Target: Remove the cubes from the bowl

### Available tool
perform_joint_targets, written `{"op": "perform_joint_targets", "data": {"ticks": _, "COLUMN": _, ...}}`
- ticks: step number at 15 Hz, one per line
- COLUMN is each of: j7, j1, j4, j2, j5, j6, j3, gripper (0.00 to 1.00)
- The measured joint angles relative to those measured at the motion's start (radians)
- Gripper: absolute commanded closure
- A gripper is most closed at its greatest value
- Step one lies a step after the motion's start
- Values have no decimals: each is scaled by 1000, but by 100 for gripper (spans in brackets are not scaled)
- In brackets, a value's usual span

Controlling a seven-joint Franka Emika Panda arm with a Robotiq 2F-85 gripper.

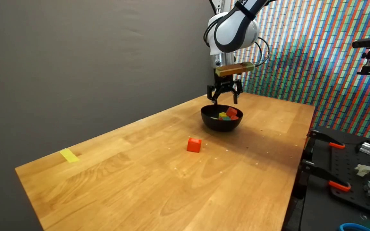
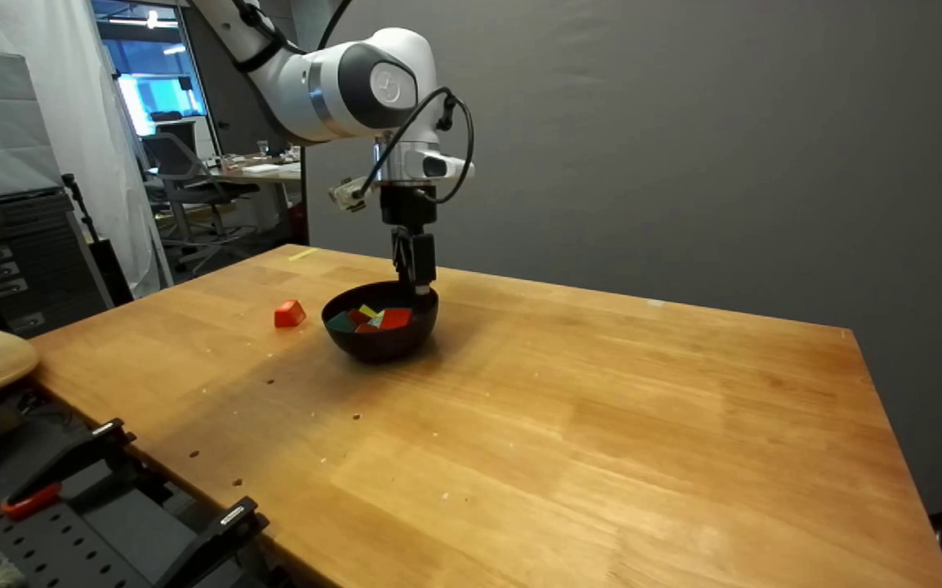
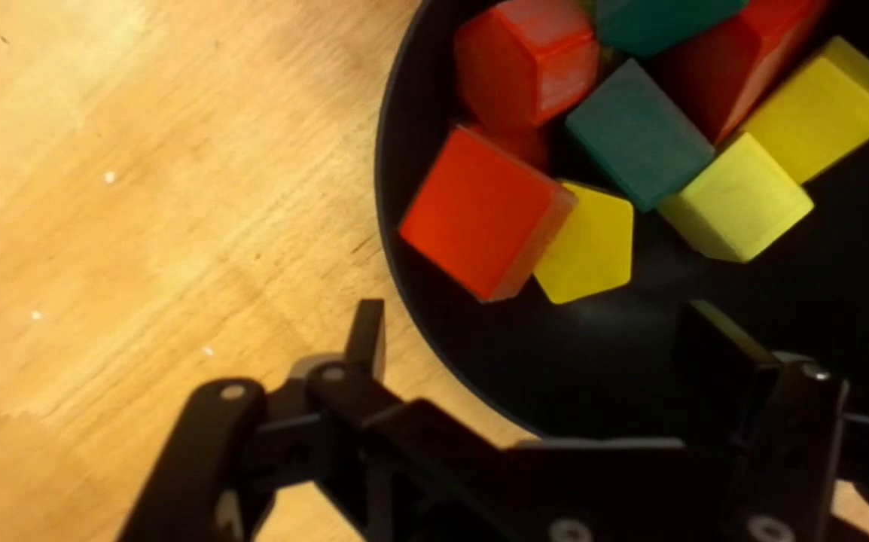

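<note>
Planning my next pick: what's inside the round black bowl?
The wrist view shows angular red blocks, yellow blocks and dark green blocks piled inside. Their overlap hides whatever lies beneath, and the gripper covers part of the bowl.

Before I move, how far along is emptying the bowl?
Done so far, it seems: one red block on the table, though these pictures can't confirm it came from the bowl. In hand: nothing; the gripper is open at the bowl. Left: red blocks, yellow blocks and green blocks, all in the bowl.
</note>
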Motion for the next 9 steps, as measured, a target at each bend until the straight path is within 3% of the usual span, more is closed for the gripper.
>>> {"op": "perform_joint_targets", "data": {"ticks": 3, "j7": 0, "j1": -4, "j4": -36, "j2": -28, "j5": 1, "j6": 0, "j3": 1, "gripper": 11}}
{"op": "perform_joint_targets", "data": {"ticks": 8, "j7": -4, "j1": -1, "j4": -68, "j2": -35, "j5": 1, "j6": 4, "j3": 28, "gripper": 10}}
{"op": "perform_joint_targets", "data": {"ticks": 9, "j7": -6, "j1": 2, "j4": -70, "j2": -35, "j5": 0, "j6": 5, "j3": 34, "gripper": 14}}
